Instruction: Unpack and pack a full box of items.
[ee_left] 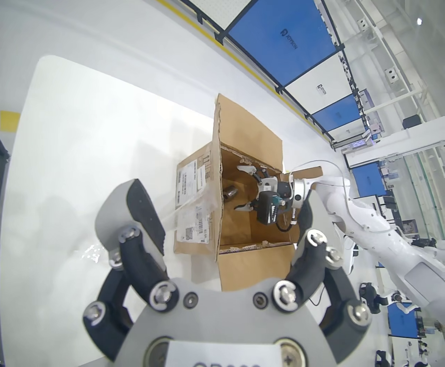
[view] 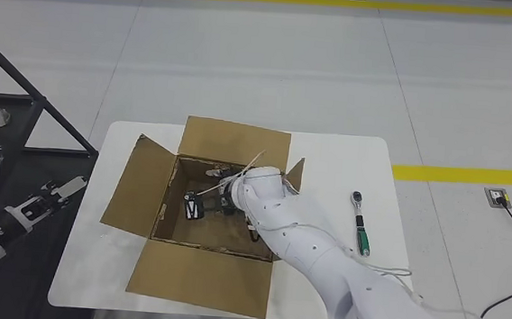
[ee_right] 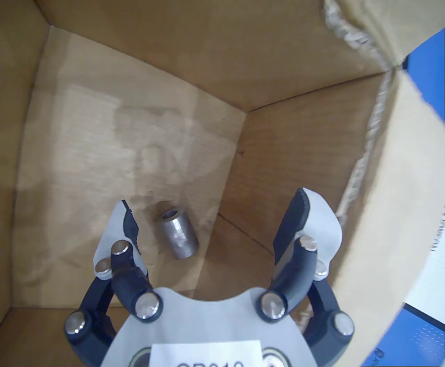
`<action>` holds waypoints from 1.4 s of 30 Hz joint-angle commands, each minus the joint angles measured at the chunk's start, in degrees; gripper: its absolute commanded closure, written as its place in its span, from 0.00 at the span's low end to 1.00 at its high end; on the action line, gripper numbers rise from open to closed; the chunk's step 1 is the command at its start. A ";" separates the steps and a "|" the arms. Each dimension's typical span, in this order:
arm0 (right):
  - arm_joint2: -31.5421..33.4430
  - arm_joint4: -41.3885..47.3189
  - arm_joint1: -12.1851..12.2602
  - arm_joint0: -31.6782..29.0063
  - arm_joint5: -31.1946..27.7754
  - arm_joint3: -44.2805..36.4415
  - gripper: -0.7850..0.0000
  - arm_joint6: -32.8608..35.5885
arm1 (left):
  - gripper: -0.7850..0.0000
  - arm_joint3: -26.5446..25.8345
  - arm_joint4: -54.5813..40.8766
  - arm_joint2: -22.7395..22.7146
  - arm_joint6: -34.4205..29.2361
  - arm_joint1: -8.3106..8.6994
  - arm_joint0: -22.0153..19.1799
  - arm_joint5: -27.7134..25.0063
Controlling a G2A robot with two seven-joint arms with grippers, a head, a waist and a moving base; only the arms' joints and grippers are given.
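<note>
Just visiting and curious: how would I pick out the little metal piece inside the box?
Find the open cardboard box on the white table. On its floor, just ahead of the open right gripper, lies a short grey hollow metal cylinder. The long green-handled wrench, by contrast, lies outside the box.

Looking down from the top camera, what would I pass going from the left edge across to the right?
First the left end effector → open cardboard box → green-handled ratchet → floor socket with its cable.
</note>
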 commanded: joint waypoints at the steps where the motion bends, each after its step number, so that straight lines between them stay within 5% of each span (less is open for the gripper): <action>1: -0.45 -1.87 0.13 0.06 0.45 -1.99 0.00 1.49 | 0.00 1.11 0.69 1.89 -1.96 0.17 -1.92 0.35; 15: 6.26 0.77 5.30 -4.18 2.54 -18.02 0.00 18.94 | 0.00 12.76 4.71 22.40 -2.65 -0.75 -24.33 5.17; 20: 12.17 7.81 8.38 -6.20 -4.39 -22.88 0.00 30.45 | 0.00 15.70 7.99 27.33 -1.61 -1.42 -29.28 5.63; 25: 12.17 7.81 8.38 -6.20 -4.39 -22.88 0.00 30.45 | 0.06 18.51 8.87 29.98 -1.22 -1.96 -32.15 4.57; 31: 12.93 6.99 8.72 -7.61 -3.55 -23.74 0.00 29.45 | 0.45 20.86 9.43 32.24 -1.27 -2.49 -34.16 2.54; 39: 15.88 9.59 9.80 -7.50 -12.30 -22.12 0.00 27.83 | 0.99 21.29 9.02 33.03 -0.25 -2.91 -34.37 -0.09; 42: 16.33 9.57 10.01 -7.57 -14.24 -21.32 0.00 27.37 | 1.00 21.26 9.31 32.81 0.40 -2.95 -34.07 -1.10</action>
